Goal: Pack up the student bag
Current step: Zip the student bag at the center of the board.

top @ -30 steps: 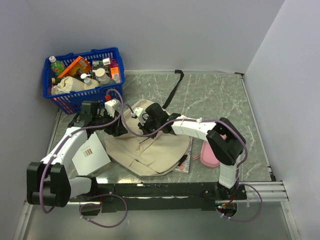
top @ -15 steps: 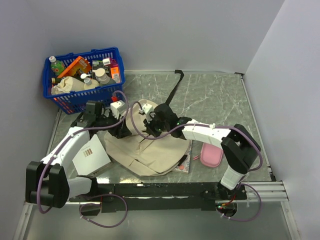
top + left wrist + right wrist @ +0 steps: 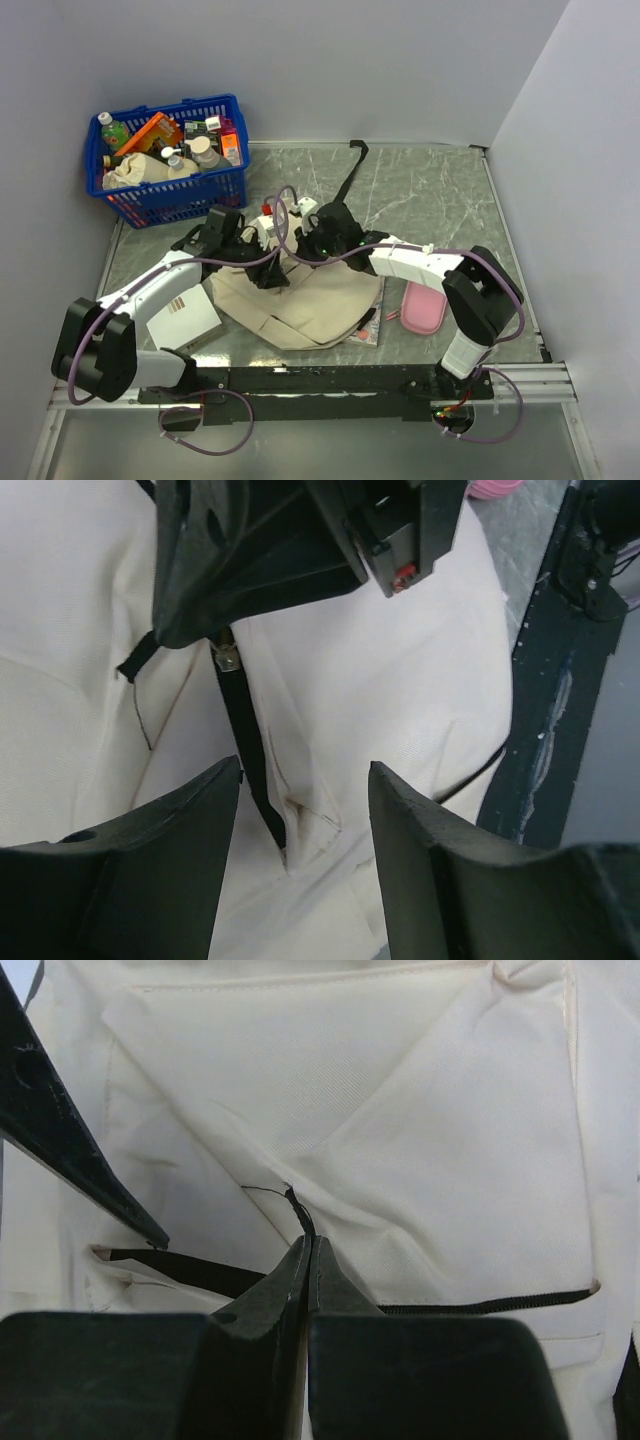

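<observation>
Student bag (image 3: 300,305): is lying flat and slumped on the marble-patterned table (image 3: 430,200), in the centre of the overhead view, its cream fabric creasing into folds.
Bag strap (image 3: 345,185): a black strap is trailing from the bag's top towards the upper centre of the frame.
Right gripper (image 3: 306,1242): its fingers are pressing fully together, pinching a small black tab (image 3: 297,1210) that is sticking up from a fold of the bag; a fine thread is curling off the tab.
Left gripper (image 3: 305,770): its fingers are standing well apart and gripping nothing; they are straddling a black zip strip (image 3: 245,750) that is running down the cream fabric. Whether the tips are touching the cloth, I cannot tell.
The two grippers: are meeting over the bag's upper left part, the right one sitting just beyond the left one in the left wrist view.
Blue basket (image 3: 170,195): is standing in the upper left of the overhead view, holding bottles and packets.
Pink pouch (image 3: 422,308): is lying just right of the bag.
White box (image 3: 185,318): is lying at the bag's left edge, under the left arm.
</observation>
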Controlling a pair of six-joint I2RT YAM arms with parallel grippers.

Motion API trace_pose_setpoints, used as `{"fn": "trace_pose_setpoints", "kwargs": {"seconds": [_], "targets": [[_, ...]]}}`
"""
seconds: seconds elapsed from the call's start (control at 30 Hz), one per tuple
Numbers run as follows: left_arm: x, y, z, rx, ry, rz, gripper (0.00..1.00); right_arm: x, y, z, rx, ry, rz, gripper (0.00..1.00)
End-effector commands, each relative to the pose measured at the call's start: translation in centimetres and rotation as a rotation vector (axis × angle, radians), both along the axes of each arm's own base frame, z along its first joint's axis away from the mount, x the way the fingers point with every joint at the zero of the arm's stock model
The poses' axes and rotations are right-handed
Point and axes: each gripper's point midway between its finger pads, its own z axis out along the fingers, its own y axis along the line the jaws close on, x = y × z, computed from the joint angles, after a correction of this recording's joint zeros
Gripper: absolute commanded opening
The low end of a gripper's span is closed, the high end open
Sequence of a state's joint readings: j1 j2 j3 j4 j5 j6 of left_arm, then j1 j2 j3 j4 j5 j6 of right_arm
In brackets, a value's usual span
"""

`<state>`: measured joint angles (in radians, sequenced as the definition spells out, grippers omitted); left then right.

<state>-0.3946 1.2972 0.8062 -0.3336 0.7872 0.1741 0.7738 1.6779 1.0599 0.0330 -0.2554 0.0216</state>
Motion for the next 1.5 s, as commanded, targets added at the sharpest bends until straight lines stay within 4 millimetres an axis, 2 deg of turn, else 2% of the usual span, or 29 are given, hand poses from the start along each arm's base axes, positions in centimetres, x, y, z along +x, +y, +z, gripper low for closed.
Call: {"fn": "trace_pose_setpoints", "kwargs": {"seconds": [0.0,0.17,0.33,0.53,0.73,0.9,0.93,0.97,1.1,1.23,1.47], "targets": [[1.7,-0.7,0.2,-0.005,-0.085,0.005,0.58,0.8,0.3,1.3,0.079,0.000,-0.020,0.00],[3.2,-1.4,-0.1,0.003,-0.122,0.020,0.57,0.2,0.7,1.4,0.102,0.022,-0.006,0.00],[0.6,-2.6,-1.6,0.031,-0.081,-0.078,0.54,0.2,0.4,1.9,0.123,0.024,-0.016,0.00],[0.1,-2.7,-2.4,0.061,-0.090,-0.095,0.37,0.8,0.1,2.7,0.155,0.027,-0.029,0.00],[1.4,-2.4,-2.7,0.099,-0.142,-0.053,0.31,0.5,0.2,3.1,0.165,0.040,-0.017,0.00],[1.9,-1.7,-3.8,0.149,-0.167,-0.033,0.15,0.9,-0.1,3.5,0.170,0.043,-0.023,0.00],[1.8,-1.7,-3.8,0.149,-0.168,-0.037,0.05,1.0,-0.1,3.5,0.168,0.042,-0.025,0.00],[1.6,-1.8,-3.9,0.151,-0.167,-0.044,0.01,1.2,-0.3,3.5,0.164,0.041,-0.032,0.00],[1.1,-2.1,-3.3,0.142,-0.158,-0.061,0.01,2.7,-1.4,3.4,0.153,0.032,-0.091,0.00],[0.2,-2.4,-2.5,0.130,-0.142,-0.097,0.01,5.0,-3.6,3.1,0.139,0.016,-0.174,0.00],[-3.1,-3.0,-2.4,0.149,-0.121,-0.213,0.01,8.4,-5.9,2.2,0.100,-0.001,-0.272,0.00]]}}
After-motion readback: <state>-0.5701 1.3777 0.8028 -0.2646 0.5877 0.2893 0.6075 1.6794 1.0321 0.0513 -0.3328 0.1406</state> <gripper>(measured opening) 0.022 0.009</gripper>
